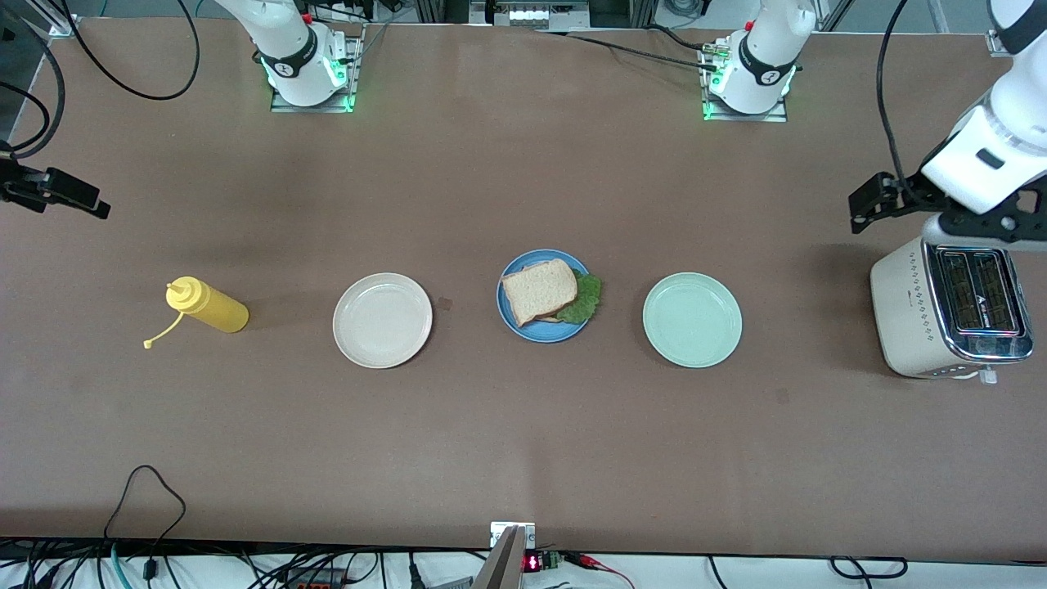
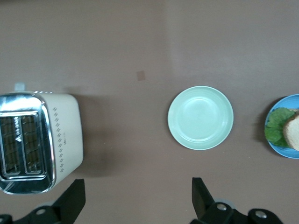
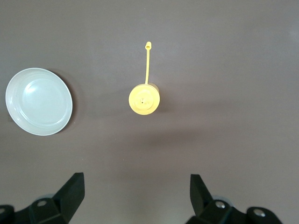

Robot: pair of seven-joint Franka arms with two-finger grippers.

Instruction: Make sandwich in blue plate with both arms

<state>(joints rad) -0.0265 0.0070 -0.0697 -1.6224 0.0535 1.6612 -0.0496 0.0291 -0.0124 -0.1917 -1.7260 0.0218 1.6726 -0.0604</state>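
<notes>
The blue plate [image 1: 518, 315] sits mid-table between two other plates. On it lies the sandwich: a pale tan bread slice [image 1: 540, 290] on top, with green lettuce [image 1: 586, 299] sticking out toward the left arm's end. The plate's edge [image 2: 280, 150], the lettuce [image 2: 276, 126] and the bread [image 2: 292, 131] also show in the left wrist view. My left gripper [image 1: 990, 225] [image 2: 138, 201] is open and empty, up over the toaster's edge. My right gripper [image 1: 24, 190] [image 3: 136, 199] is open and empty, up at the right arm's end of the table.
A beige-white plate [image 1: 382, 320] [image 3: 39, 101] lies beside the blue plate toward the right arm's end. A pale green plate [image 1: 692, 320] [image 2: 200, 117] lies toward the left arm's end. A yellow mustard bottle [image 1: 208, 305] [image 3: 144, 99] stands past the beige plate. A white toaster [image 1: 912, 315] [image 2: 65, 135] stands past the green plate.
</notes>
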